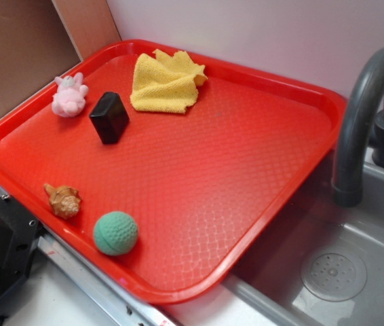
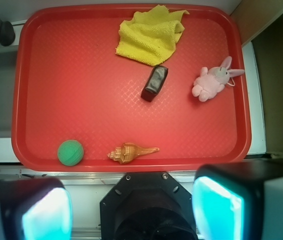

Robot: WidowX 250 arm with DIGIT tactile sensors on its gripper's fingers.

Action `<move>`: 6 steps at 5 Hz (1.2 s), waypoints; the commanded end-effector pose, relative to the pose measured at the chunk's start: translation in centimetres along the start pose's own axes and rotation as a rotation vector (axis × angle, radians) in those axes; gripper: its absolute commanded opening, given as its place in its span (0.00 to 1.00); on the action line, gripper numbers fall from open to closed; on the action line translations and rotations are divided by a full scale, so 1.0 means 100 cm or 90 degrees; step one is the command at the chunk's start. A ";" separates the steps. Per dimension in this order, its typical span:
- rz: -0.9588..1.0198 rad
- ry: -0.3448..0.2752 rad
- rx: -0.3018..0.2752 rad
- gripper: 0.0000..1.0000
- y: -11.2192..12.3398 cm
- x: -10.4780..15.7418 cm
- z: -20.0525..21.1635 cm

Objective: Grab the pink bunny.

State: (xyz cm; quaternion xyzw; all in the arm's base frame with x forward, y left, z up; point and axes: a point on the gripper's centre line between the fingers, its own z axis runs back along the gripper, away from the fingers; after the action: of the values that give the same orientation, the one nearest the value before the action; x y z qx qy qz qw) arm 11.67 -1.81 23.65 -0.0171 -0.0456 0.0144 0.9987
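The pink bunny (image 1: pixel 69 96) lies near the far left edge of the red tray (image 1: pixel 246 170); in the wrist view the bunny (image 2: pixel 212 82) is at the tray's right side, ears pointing right. My gripper (image 2: pixel 131 210) hangs high above the tray's near edge, well away from the bunny. It is open, its two cyan pads (image 2: pixel 216 207) wide apart with nothing between them. In the exterior view the gripper itself is out of frame.
A black block (image 1: pixel 109 117) sits just right of the bunny, a yellow cloth (image 1: pixel 165 81) behind it. A tan seashell (image 1: pixel 63 200) and green ball (image 1: pixel 115 233) lie by the near edge. A grey faucet (image 1: pixel 365 115) and sink (image 1: pixel 341 265) are at the right.
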 end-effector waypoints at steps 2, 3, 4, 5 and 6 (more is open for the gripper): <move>0.156 -0.052 0.021 1.00 0.021 0.011 -0.001; 0.314 -0.124 0.012 1.00 0.041 0.018 -0.016; 0.468 -0.175 0.042 1.00 0.065 0.019 -0.034; 0.613 -0.182 0.072 1.00 0.087 0.022 -0.051; 0.706 -0.228 0.101 1.00 0.113 0.035 -0.075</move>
State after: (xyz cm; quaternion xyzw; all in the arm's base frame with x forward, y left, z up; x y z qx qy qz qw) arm 16.18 9.09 15.28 0.0408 -0.1830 0.5381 0.8218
